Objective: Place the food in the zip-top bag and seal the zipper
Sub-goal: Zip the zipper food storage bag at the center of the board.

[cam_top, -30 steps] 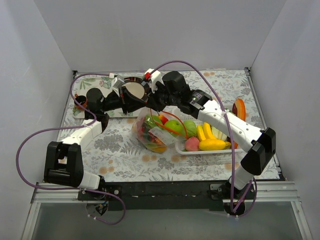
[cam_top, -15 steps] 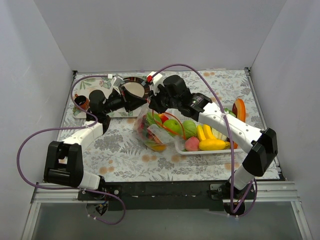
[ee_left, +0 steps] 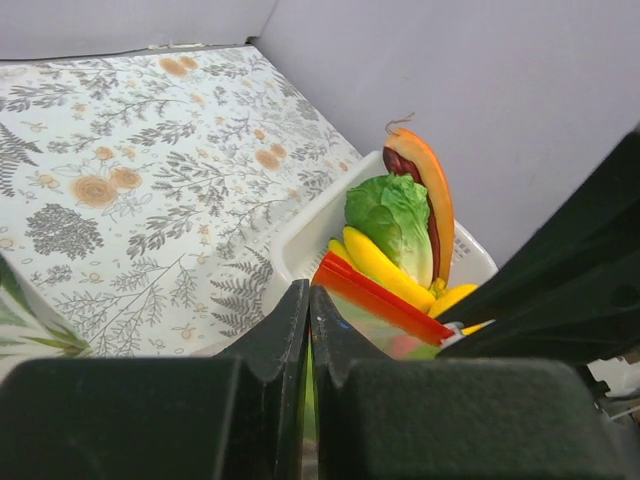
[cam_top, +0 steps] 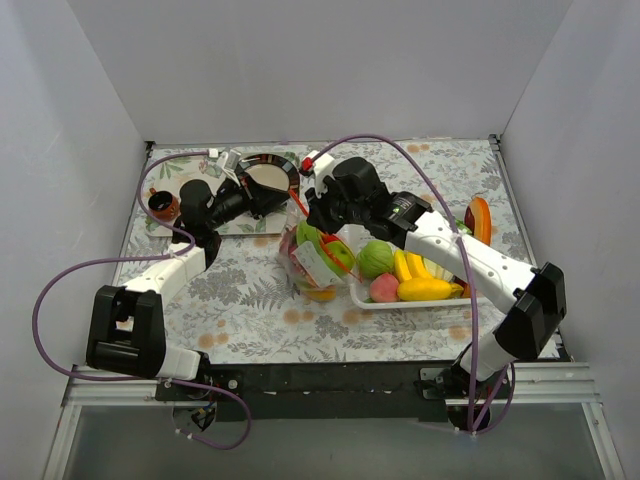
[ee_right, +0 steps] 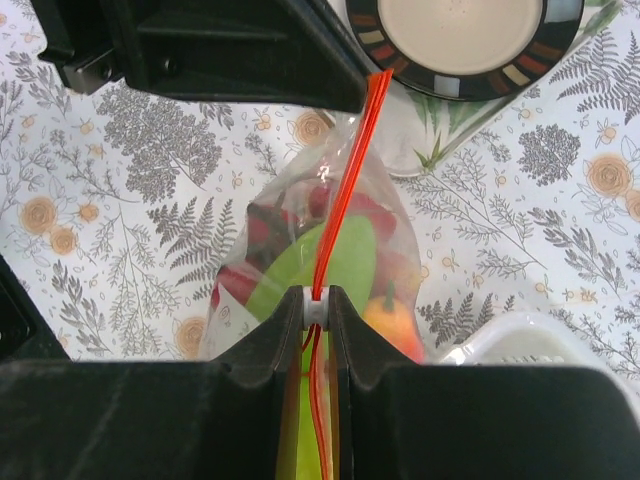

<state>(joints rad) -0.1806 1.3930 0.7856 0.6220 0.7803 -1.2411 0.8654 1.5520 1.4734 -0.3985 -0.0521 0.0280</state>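
The clear zip-top bag [cam_top: 318, 258] hangs between my two grippers, holding green, red and orange toy food [ee_right: 335, 262]. My left gripper [cam_top: 287, 206] is shut, pinching the bag's top corner at one end of the orange-red zipper [ee_right: 350, 180]; its shut tips also show in the left wrist view [ee_left: 308, 300]. My right gripper [cam_top: 313, 222] is shut on the white slider [ee_right: 316, 309] on the zipper strip, a short way from the left gripper [ee_right: 230, 60]. More food lies in the white basket [cam_top: 420, 301]: a lettuce [ee_left: 388, 215], yellow pieces [cam_top: 424, 288] and a pink fruit [cam_top: 384, 288].
A round plate [cam_top: 268, 176] on a mat lies just behind the bag, and a small brown cup [cam_top: 160, 204] stands at the far left. An orange fruit slice [cam_top: 480, 218] stands at the basket's right end. Grey walls close in the floral tablecloth on three sides.
My right gripper has slid away from the left gripper along the zipper, towards the near right. The left arm has moved only a little. The bag now hangs narrower and more upright.
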